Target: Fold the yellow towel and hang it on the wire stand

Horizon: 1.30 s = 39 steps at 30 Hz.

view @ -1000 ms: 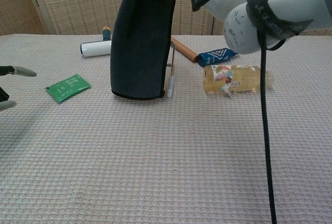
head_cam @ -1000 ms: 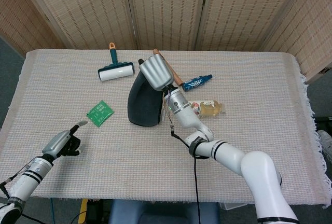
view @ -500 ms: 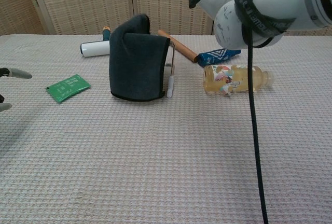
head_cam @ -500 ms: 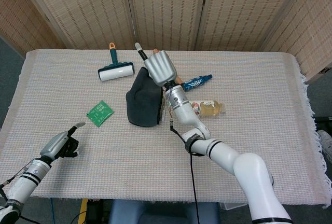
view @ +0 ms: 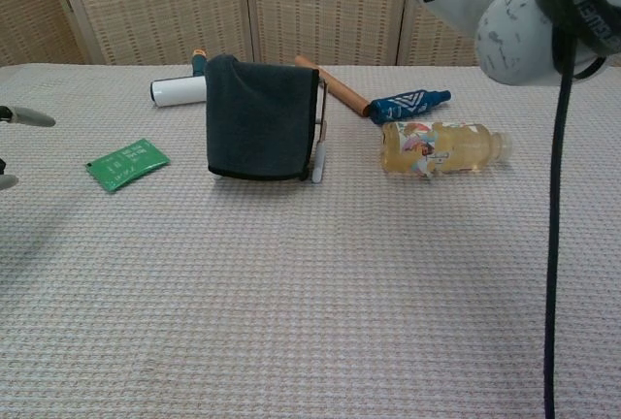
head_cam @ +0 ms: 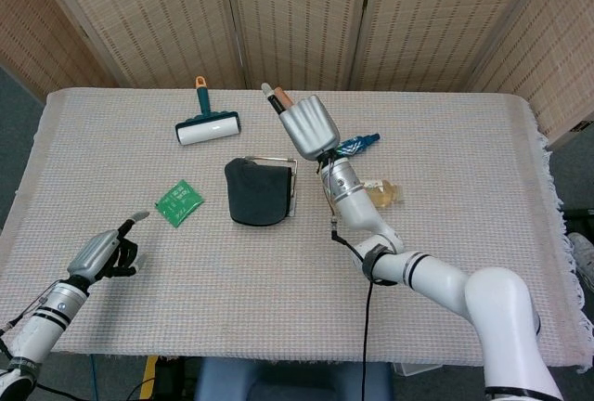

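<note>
Left to right across the tabletop [head_cam: 464, 197]. The left hand [head_cam: 100, 251] hovers low near the front left corner, fingers loosely spread with one extended, holding nothing; it sits almost where it was a second ago and takes no part in the action. Beyond it lie a green packet [head_cam: 177, 201] and a lint roller [head_cam: 208, 126], neither disturbed. At centre, the towel [head_cam: 259, 192], which reads as dark navy here, not yellow, now hangs draped over the top bar of the wire stand [head_cam: 291, 187], its front panel falling almost to the cloth in the chest view. A second ago it was stretched tall from the raised right hand; half a second ago it was slumping with a bulge at its top; now it lies flat over the bar, released. The right hand [head_cam: 311, 126] is raised above and just right of the stand, fingers apart and extended, gripping nothing, apart from the towel; it has shifted rightward since release. Right of the stand lie a wooden stick [view: 335, 85], a blue pouch [view: 409, 104] and a bottle [view: 441, 147] on its side, unchanged. Judged from this, the hanging step appears complete and only withdrawal of the arm remains; whether the towel sits evenly on the bar cannot be told.
</note>
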Each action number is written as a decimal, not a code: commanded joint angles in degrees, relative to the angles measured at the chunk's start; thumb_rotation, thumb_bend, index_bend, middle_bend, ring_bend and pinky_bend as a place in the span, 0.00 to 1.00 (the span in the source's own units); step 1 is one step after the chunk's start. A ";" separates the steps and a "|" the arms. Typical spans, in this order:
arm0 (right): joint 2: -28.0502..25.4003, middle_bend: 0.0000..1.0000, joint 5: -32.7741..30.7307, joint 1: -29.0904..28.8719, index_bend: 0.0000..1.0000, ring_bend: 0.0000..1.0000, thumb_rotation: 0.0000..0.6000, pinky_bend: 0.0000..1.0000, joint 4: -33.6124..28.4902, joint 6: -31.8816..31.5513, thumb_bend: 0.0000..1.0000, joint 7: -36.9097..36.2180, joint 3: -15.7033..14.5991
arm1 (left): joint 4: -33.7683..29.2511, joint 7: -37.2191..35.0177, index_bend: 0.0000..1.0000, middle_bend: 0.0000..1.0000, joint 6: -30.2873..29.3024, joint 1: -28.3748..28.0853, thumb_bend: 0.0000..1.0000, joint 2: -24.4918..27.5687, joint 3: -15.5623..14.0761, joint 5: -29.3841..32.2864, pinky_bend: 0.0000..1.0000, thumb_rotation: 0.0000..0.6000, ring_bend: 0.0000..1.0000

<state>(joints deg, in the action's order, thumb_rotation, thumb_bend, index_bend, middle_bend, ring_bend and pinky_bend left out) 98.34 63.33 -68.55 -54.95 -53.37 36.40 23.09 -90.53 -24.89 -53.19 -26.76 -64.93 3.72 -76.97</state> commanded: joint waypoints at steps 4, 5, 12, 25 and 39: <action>-12.10 0.87 0.23 9.16 0.00 0.99 1.00 1.00 -17.51 -3.13 0.58 -1.07 -4.21 | -0.80 6.75 0.06 0.74 -4.45 0.89 0.48 -0.24 0.89 0.13 0.81 1.00 0.66; -13.99 0.87 0.43 10.53 0.01 0.98 1.00 1.00 -20.22 -3.65 0.59 -1.41 -4.91 | -0.90 7.66 0.07 0.72 -5.21 1.05 0.48 -0.38 1.08 0.18 0.80 1.00 0.65; -23.09 0.84 2.53 17.56 0.07 0.95 1.00 1.00 -32.22 -7.03 0.58 -4.22 -8.70 | -0.34 10.35 0.15 0.67 -6.91 1.31 0.47 -0.73 1.77 0.70 0.75 1.00 0.55; -34.41 0.58 11.30 33.72 0.08 0.65 1.00 0.78 -42.49 -18.19 0.58 -16.58 -17.65 | 1.12 21.71 0.18 0.52 -16.68 4.45 0.47 -2.16 1.50 -2.02 0.59 1.00 0.42; -36.88 0.24 19.38 49.83 0.08 0.22 1.00 0.33 -40.15 -30.04 0.58 -27.20 -25.97 | -0.64 30.75 0.12 0.34 -29.63 11.76 0.36 -3.99 -0.73 -5.94 0.33 1.00 0.25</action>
<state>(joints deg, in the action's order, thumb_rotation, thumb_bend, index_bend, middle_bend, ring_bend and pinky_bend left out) 61.75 81.63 -20.57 -95.87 -81.70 10.52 -1.96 -90.74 4.74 -81.24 -16.26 -68.54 3.63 -81.94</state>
